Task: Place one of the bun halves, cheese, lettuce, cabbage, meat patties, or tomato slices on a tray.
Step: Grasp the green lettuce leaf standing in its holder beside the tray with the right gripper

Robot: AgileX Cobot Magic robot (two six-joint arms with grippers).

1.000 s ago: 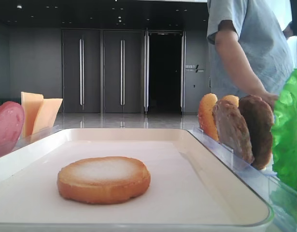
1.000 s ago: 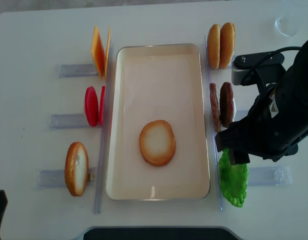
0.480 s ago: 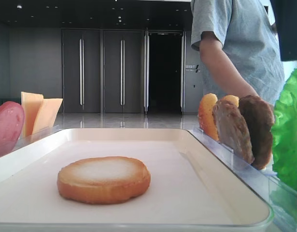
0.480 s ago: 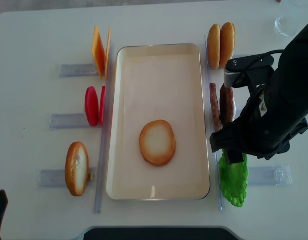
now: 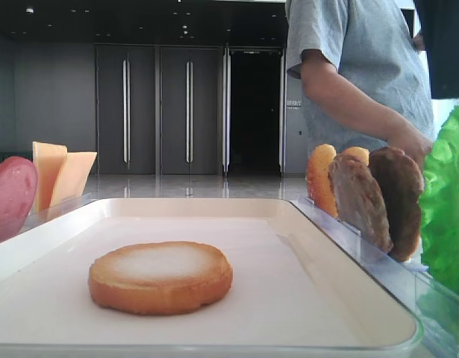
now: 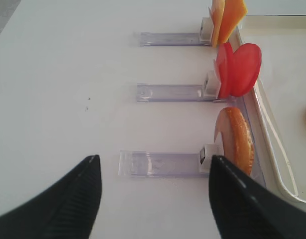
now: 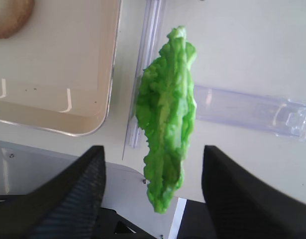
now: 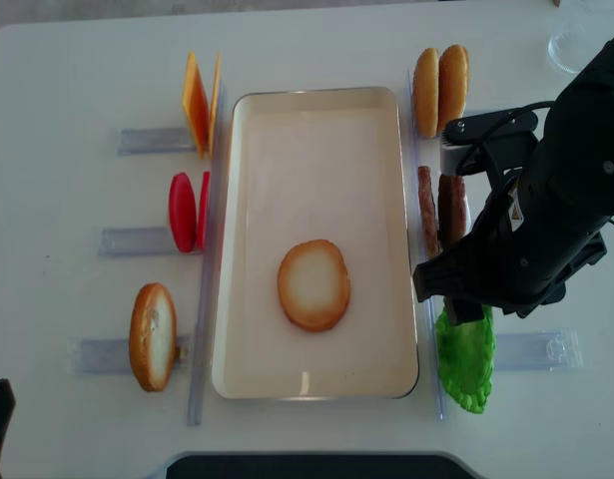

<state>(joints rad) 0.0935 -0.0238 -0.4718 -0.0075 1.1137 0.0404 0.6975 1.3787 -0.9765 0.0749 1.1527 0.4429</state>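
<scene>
A cream-white tray (image 8: pixel 316 100) lies in the middle with one bun half (image 8: pixel 313 284) flat on it, pale face up (image 5: pixel 160 276). The lettuce (image 8: pixel 464 359) stands on edge in a clear holder just off the tray's right rim. My right gripper (image 7: pixel 153 149) is open and straddles the lettuce (image 7: pixel 166 129). The leaf stands between the two fingers, and neither finger touches it. My left gripper (image 6: pixel 153 158) hangs open over the table left of the tray, with nothing between its fingers.
Cheese (image 8: pixel 199 100), tomato slices (image 8: pixel 185 212) and a bun half (image 8: pixel 153 336) stand in holders left of the tray. Bun halves (image 8: pixel 441 90) and meat patties (image 8: pixel 441 210) stand on the right. A glass (image 8: pixel 581 35) is at the far right corner. A person (image 5: pixel 363 74) stands behind the table.
My right arm has shifted left, toward the tray's right rim, over the lettuce, and its jaws have narrowed a little. The person behind has moved left. The left gripper has stayed put.
</scene>
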